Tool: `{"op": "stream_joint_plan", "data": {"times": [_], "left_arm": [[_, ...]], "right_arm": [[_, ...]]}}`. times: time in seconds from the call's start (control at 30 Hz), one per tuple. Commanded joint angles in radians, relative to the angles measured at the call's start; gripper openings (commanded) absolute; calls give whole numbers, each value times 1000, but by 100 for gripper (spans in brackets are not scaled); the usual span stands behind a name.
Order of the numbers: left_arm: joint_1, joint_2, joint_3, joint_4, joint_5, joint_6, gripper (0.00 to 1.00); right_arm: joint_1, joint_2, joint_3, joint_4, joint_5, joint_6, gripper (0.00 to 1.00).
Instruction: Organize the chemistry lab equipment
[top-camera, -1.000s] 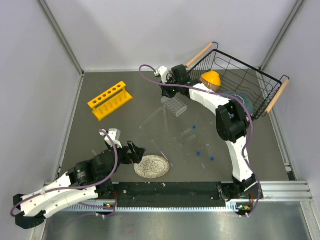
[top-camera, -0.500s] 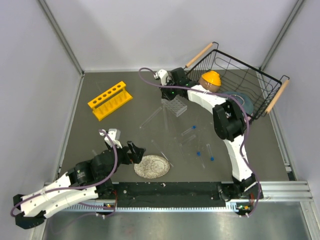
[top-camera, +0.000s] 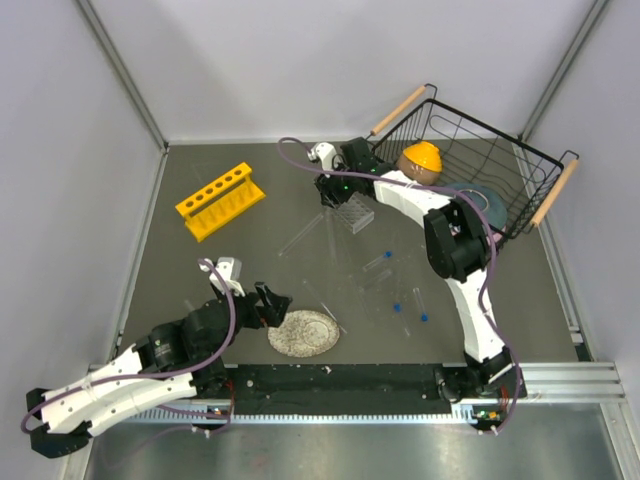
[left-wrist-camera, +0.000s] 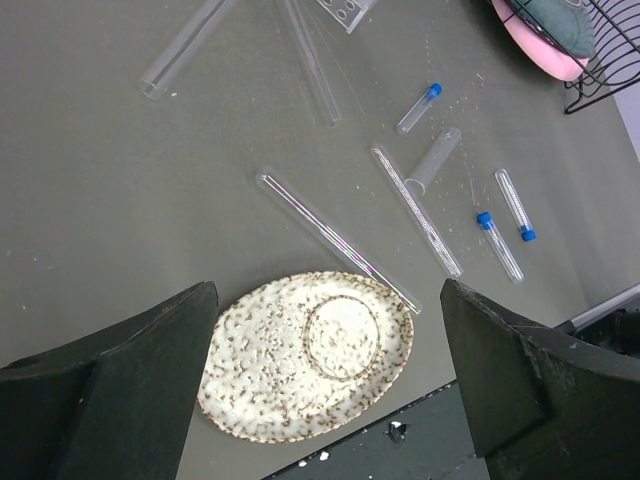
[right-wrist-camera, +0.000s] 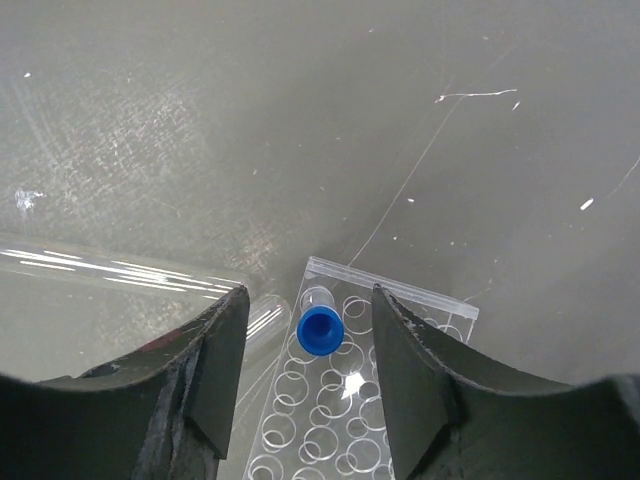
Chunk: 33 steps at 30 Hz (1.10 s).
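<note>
Currently the right gripper (right-wrist-camera: 310, 300) is hovering half-open around a blue-capped vial (right-wrist-camera: 320, 331) standing in the clear rack (right-wrist-camera: 405, 420), not touching it; the left gripper (left-wrist-camera: 328, 298) is gaping wide, empty.

A robot test cell dressed as a lab: grey wall panels (top-camera: 60, 150) in aluminium framing (top-camera: 122, 75) box in a dark table (top-camera: 200, 270). Clear test tubes (left-wrist-camera: 335, 240) and blue-capped vials (left-wrist-camera: 418, 108) lie ahead of the left fingers (left-wrist-camera: 110, 380). A small clear rack (right-wrist-camera: 320, 430) sits between the right fingers (right-wrist-camera: 200, 380).
</note>
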Motion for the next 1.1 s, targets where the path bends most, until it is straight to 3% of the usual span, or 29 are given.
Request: {"op": "stream_joint_plan", "data": {"times": [0.0,0.4,0.63,0.87,1.07], "left_arm": [[3,20,-7,59,23,-10,99],[5,29,10,100,64,-39,99],[5,31,24,99,74,-79,99],[5,42,36,102,87,-69,99],[5,114,31,194,159,-43,99]], "right_arm": [[3,-104,19,7,-28,5,55],[1,-353,-101,-59,-99,-28,80],[-2,-578,-257,-111,-180,-65,98],[-10,-853,-438,-179,-383,-81,99],[-54,-988,-607,-252,-377,-130,99]]}}
